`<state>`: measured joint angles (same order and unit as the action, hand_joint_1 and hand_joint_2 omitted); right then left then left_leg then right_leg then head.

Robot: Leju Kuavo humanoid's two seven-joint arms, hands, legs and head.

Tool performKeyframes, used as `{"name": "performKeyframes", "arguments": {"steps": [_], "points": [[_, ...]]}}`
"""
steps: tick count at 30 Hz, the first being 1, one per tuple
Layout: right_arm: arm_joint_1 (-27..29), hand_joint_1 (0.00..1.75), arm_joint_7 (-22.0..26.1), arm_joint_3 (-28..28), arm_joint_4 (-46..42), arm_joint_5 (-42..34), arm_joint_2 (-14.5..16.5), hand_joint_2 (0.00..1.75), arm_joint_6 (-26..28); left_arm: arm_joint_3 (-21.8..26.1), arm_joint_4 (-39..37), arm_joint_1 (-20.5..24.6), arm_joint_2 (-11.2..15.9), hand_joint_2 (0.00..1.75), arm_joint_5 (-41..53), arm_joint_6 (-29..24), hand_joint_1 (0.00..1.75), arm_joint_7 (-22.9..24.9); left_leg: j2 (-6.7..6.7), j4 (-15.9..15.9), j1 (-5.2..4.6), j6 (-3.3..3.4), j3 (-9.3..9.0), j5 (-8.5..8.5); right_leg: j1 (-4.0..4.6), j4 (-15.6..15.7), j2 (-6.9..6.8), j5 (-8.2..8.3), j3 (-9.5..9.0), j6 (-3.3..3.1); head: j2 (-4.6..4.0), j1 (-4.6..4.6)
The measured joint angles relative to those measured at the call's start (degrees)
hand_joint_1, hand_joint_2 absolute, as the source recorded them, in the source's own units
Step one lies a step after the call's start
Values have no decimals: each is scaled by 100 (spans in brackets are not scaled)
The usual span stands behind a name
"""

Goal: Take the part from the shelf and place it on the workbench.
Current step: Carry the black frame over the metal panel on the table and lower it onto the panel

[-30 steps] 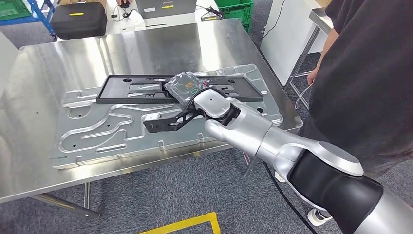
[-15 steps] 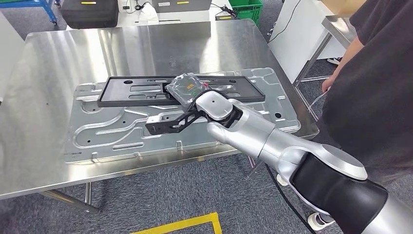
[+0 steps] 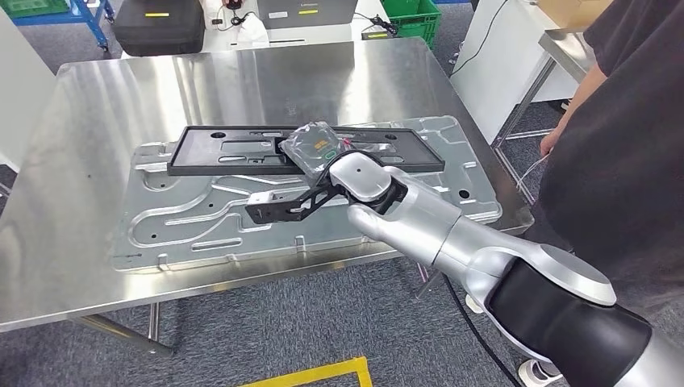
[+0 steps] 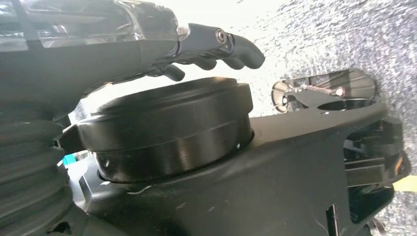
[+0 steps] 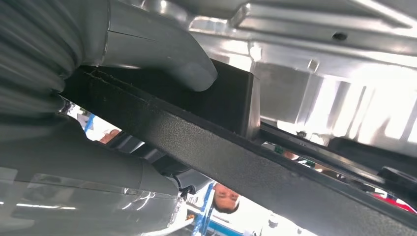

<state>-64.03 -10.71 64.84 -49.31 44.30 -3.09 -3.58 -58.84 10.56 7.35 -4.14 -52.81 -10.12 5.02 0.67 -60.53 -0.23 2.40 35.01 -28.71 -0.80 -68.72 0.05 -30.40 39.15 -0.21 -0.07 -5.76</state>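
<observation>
The long black frame (image 3: 278,205) hangs low over the pressed metal sheet (image 3: 185,218) on the desk (image 3: 97,105), clamped in the right hand (image 3: 343,181), thumb (image 5: 162,54) pressing its edge. Let go unevenly and it could tip or skid across the sheet's ridges. The left hand (image 4: 216,46) hangs loosely curled, holding nothing.

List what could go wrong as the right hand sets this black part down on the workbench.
1. The right hand holds the long black frame near its middle, so either end could tip or catch on the ribbed metal panel.
2. The frame hangs close to the metal panel; lowering may knock it.
3. A person stands right by the table's corner, near the arm's path.
</observation>
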Motion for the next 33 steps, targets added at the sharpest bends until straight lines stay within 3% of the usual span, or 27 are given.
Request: {"name": "performKeyframes", "arguments": {"steps": [2, 5, 8, 11, 12, 13, 14, 16, 17, 18, 21, 22, 24, 25, 27, 28, 29, 31, 33], "points": [[-29, 175, 1, -1, 0, 0, 2, 175, 3, -1, 0, 3, -8, 175, 1, 1, 0, -3, -1, 5, -17, -46, -50, -42, 49, 652, 1, 318, -268, -91, 0, 31], [-59, 175, 4, -1, -1, 1, 1, 175, 5, -4, 2, 7, -25, 175, 2, 4, 0, -11, 9, 34, 8, -146, -46, -51, 100, 978, -11, 306, -408, -102, 0, 60], [-75, 175, 5, -7, -10, 5, 5, 175, 9, -4, 1, 7, -20, 175, 2, 3, 0, -17, -30, -135, 20, -251, 9, -176, 43, 1170, -35, 336, -561, -64, 0, 83], [-80, 175, 8, -1, -15, 7, 25, 175, 8, -3, 0, 12, -5, 175, 2, 2, 0, -37, -85, -1069, 63, -362, 544, -512, 17, 1240, -44, 301, -680, -64, 0, 212], [-65, 175, 9, 1, -15, 8, 28, 175, 6, -3, 0, 20, 4, 175, 2, 2, 0, -47, -85, -1303, 75, -393, 711, -526, 11, 1233, -45, 269, -707, -57, 0, 239], [-49, 175, 10, 3, -15, 8, 29, 175, 5, -2, 0, 28, 13, 175, 2, 2, 0, -56, -80, -1358, 85, -423, 791, -432, -1, 1220, -44, 227, -741, -40, 0, 254], [-39, 175, 12, 3, -15, 9, 32, 175, 4, -3, -1, 31, 20, 175, 2, 2, 0, -60, -70, -1212, 99, -453, 768, -231, -20, 1198, -41, 177, -780, -16, 0, 268], [-39, 175, 18, 3, -15, 13, 43, 175, 5, -5, -1, 19, 20, 175, 1, 2, 0, -58, -16, -614, 127, -523, 543, 206, -56, 1129, -26, 55, -848, 60, 0, 315], [-44, 175, 21, 4, -15, 15, 51, 175, 5, -7, -1, 12, 18, 175, 0, 2, 0, -58, 11, -352, 136, -527, 427, 289, -56, 1084, -13, -1, -854, 103, 0, 356], [-46, 175, 24, 4, -15, 16, 55, 175, 5, -8, -1, 4, 14, 175, -1, 2, 0, -57, 31, -203, 137, -486, 359, 277, -48, 1051, -1, -39, -844, 139, 0, 377], [-29, 175, 37, 7, -17, 17, 63, 175, 7, -13, -1, -4, 14, 175, -3, 3, 0, -59, 15, -122, 128, -278, 302, 119, -29, 1029, 6, -80, -824, 194, 0, 324], [-27, 175, 40, 7, -18, 19, 64, 175, 8, -16, 0, -3, 14, 175, -3, 4, 0, -60, 8, -117, 126, -238, 274, 95, -32, 978, 2, -116, -816, 206, 0, 291], [-32, 175, 47, 6, -19, 30, 66, 175, 11, -23, -1, -2, 14, 175, -3, 4, 0, -58, 6, -106, 122, -165, 201, 48, -30, 566, -3, -304, -628, 221, 0, 228], [-30, 175, 56, 8, -19, 40, 66, 175, 13, -27, -2, -4, 14, 175, -3, 4, 0, -57, 11, -104, 110, -136, 171, 23, -20, 201, -4, -432, -425, 218, 0, 190], [4, 175, 84, 25, -17, 58, 66, 175, 14, -33, -2, -8, 15, 175, -4, 4, 0, -55, 18, -103, 70, -101, 107, -34, 5, -513, -3, -593, 47, 185, 0, 123], [27, 175, 98, 34, -16, 63, 68, 175, 15, -34, -2, -11, 16, 175, -4, 3, 0, -55, 18, -103, 42, -90, 62, -67, 26, -657, -1, -523, 198, 144, 0, 90], [44, 175, 110, 42, -16, 66, 73, 175, 17, -36, -2, -12, 16, 175, -4, 2, 0, -54, 17, -101, 9, -84, 4, -102, 56, -594, 2, -331, 253, 84, 0, 55], [44, 175, 142, 44, -23, 71, 95, 175, 21, -37, -1, -15, 11, 175, -4, -1, 0, -52, 17, -77, -48, -71, -122, -173, 158, 5, 30, 240, 120, -111, 0, 12], [30, 175, 189, 50, -39, 75, 128, 175, 28, -37, -1, -8, -19, 175, -5, -7, 0, -56, 27, -23, -34, -88, -180, -198, 266, 516, 71, 590, -44, -328, 0, 105]]}}
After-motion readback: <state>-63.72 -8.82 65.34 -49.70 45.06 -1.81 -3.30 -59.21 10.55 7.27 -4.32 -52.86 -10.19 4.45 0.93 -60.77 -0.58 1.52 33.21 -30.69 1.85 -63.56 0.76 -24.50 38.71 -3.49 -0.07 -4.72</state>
